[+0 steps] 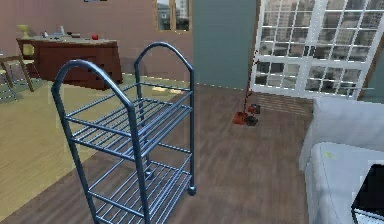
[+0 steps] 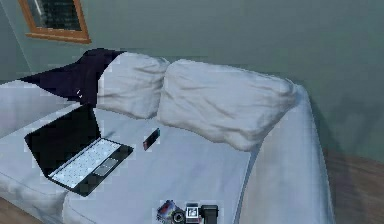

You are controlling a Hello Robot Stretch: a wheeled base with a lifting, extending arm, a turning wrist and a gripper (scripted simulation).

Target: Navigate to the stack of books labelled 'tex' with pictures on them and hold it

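A blue wire cart (image 1: 130,130) with 2 shelves is seen ahead, and an open laptop (image 2: 75,150) is laid on a pale sofa (image 2: 200,165). Where the stack of books lies and how it looks cannot be told, nor can the gripper's state.

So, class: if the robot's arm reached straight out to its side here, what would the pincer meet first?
Likely the white sofa, around the front of its seat. Height and depth are unclear, so treat this as a guess.
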